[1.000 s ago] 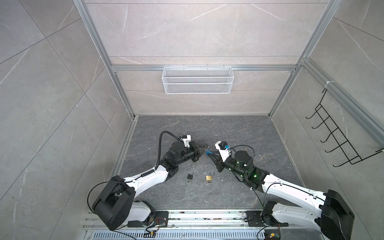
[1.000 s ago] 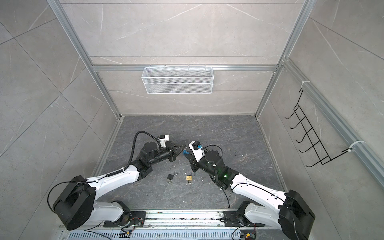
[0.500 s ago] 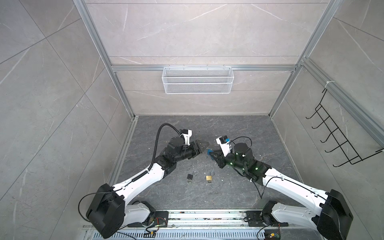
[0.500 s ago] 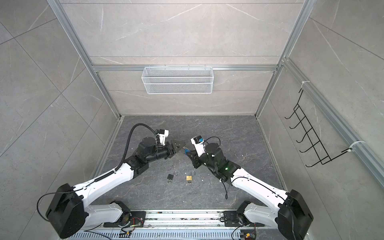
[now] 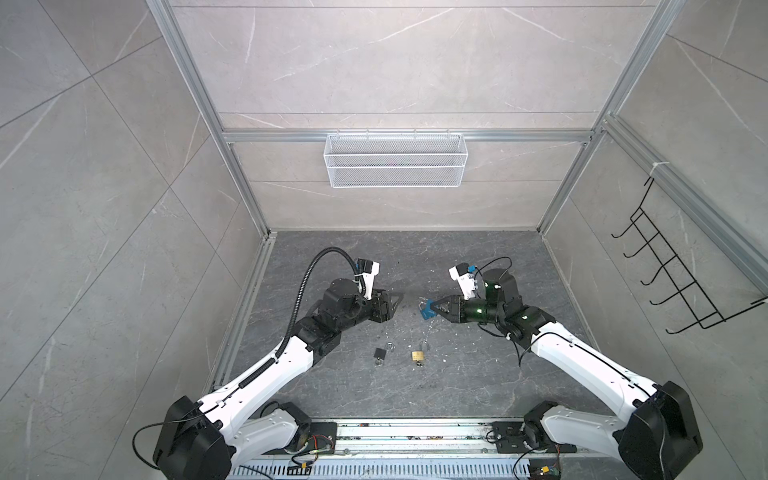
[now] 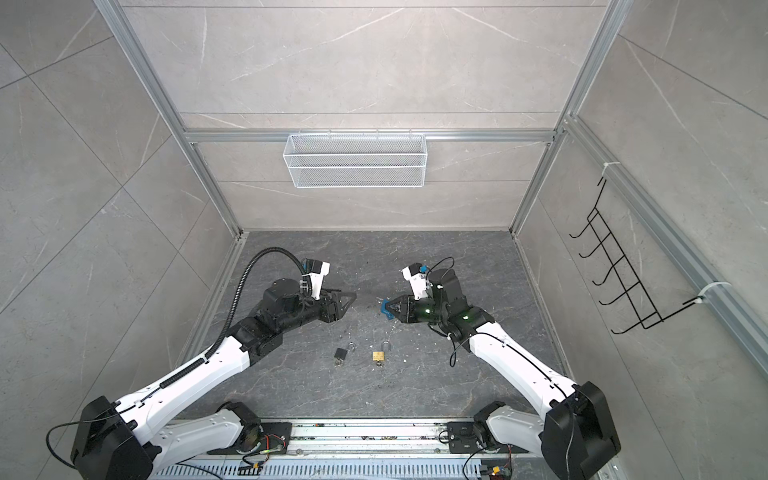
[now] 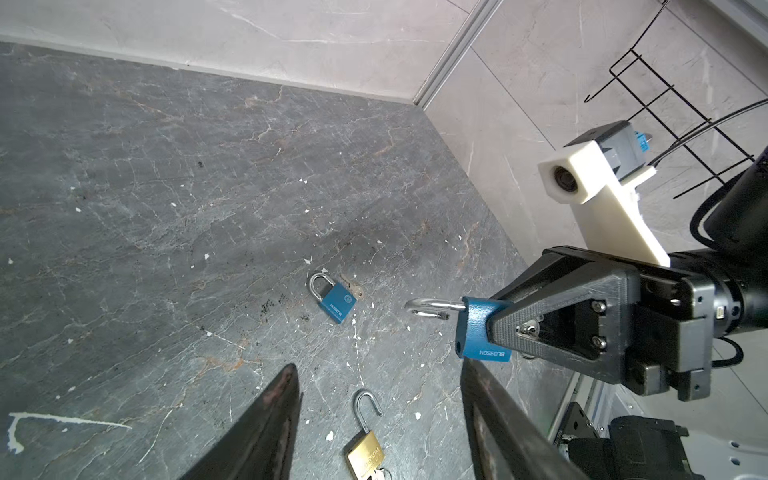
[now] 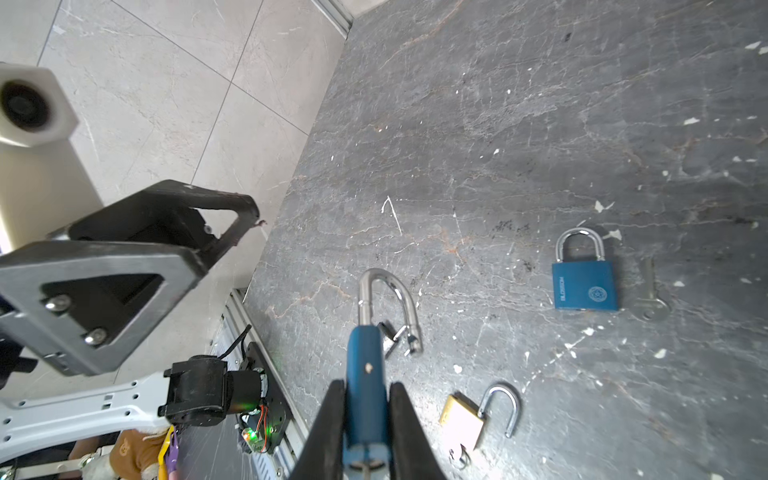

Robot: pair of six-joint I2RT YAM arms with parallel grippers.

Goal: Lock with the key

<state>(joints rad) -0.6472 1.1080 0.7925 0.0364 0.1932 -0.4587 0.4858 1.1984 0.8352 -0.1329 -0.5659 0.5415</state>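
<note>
Left hand (image 7: 378, 370): jaws set wide, nothing held; withdrawn from the right hand (image 8: 368, 399), where it was pinched shut a second ago. Right hand: clamped on the blue padlock (image 8: 365, 357), raised over the table (image 8: 498, 124); shackle (image 8: 390, 286) unlatched. Locking judged unfinished.

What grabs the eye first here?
The right tool holds a blue padlock mid-air, shackle open, facing the open, empty left tool. On the dark floor lie a brass padlock and a black padlock. A shut blue padlock lies beside a key.
</note>
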